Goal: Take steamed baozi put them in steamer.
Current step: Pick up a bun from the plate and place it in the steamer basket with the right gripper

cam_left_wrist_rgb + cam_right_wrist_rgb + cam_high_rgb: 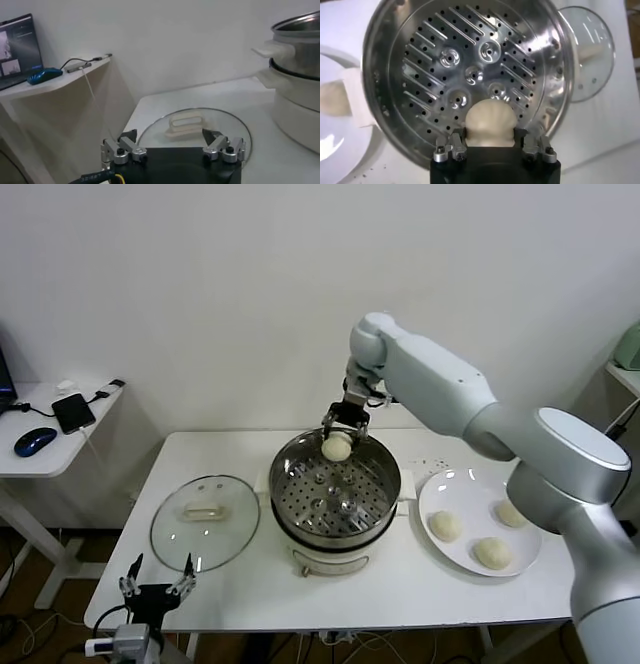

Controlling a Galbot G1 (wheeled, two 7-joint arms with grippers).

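Right gripper (343, 431) is clamping 1 baozi (337, 446) over the steamer (335, 489) far rim; early release risks it rolling outside. Left gripper (157, 582), open and empty, is idling near the lid (205, 521).

Glossy white arm segments (470, 399); black hand (490, 150) with silver screws.

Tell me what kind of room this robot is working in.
Probably a lab or office set up for a cooking test, not a real kitchen: a steamer and plate sit on a plain white table, with a side desk holding a mouse and phone.
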